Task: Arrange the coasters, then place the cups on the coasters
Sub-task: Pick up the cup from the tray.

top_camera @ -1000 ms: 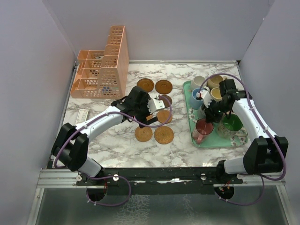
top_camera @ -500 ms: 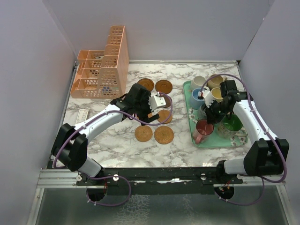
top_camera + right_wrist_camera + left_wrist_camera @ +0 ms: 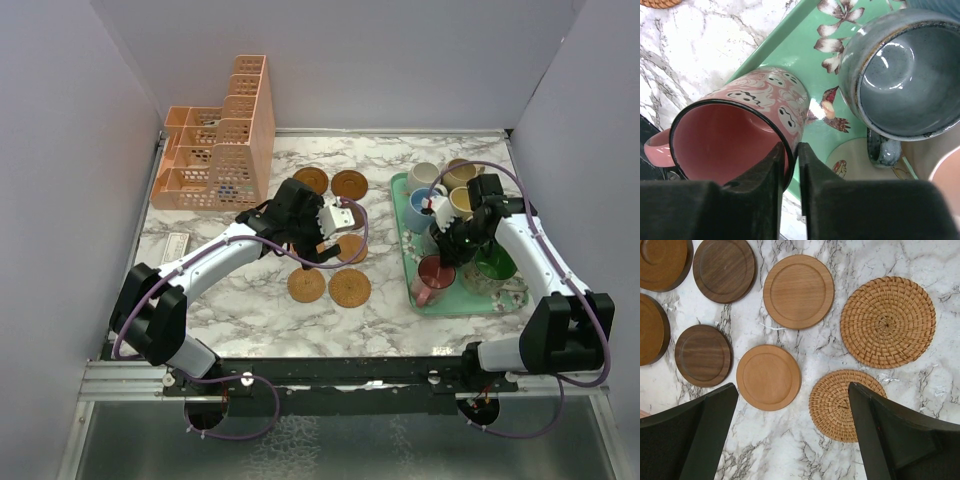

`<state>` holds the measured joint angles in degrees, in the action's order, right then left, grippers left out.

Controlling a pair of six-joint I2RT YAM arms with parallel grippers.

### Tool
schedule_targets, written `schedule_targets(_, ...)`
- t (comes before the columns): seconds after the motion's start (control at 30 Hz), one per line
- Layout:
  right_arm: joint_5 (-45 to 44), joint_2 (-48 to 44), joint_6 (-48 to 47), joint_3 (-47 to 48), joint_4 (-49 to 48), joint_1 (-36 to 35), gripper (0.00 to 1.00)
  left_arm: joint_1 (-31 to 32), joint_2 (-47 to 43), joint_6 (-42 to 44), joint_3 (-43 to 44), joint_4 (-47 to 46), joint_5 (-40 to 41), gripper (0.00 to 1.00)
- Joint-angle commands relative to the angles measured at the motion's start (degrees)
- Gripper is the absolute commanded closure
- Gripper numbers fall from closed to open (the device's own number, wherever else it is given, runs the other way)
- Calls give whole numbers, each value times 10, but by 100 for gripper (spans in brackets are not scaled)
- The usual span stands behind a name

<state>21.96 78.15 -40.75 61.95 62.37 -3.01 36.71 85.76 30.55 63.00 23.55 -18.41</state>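
Several round coasters lie on the marble under my left gripper [image 3: 792, 390], which hangs open above them with nothing between its fingers: two woven ones [image 3: 887, 321], two light wooden ones [image 3: 798, 291] and darker wooden ones [image 3: 724, 269]. In the top view that gripper [image 3: 335, 225] hovers over the coaster cluster [image 3: 349, 288]. My right gripper [image 3: 791, 147] is down at the pink mug [image 3: 740, 130], one finger inside it and one outside, the jaws slightly parted astride its rim. A grey-blue mug [image 3: 905, 75] stands beside it.
The cups stand crowded on a mint-green floral tray [image 3: 450, 300] at the right, among them a green one [image 3: 494, 264], a blue one [image 3: 418, 205] and a cream one [image 3: 424, 176]. A peach lattice organiser [image 3: 215, 150] stands at the back left.
My right gripper has stayed in place at the pink mug and its jaws have parted slightly. The left gripper has drifted slightly back over the coasters.
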Motion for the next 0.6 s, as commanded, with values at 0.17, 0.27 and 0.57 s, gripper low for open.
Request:
schedule_targets(0.17, 46, 6, 45, 35, -6, -2, 99, 3, -16, 47, 7, -9, -114, 8)
schedule_targets(0.27, 49, 9, 69, 70, 5, -2, 99, 10, -20, 37, 8, -11, -138, 11)
schedule_targets(0.57, 85, 60, 167, 234, 15, -3, 99, 39, 2, -66, 95, -19, -124, 12)
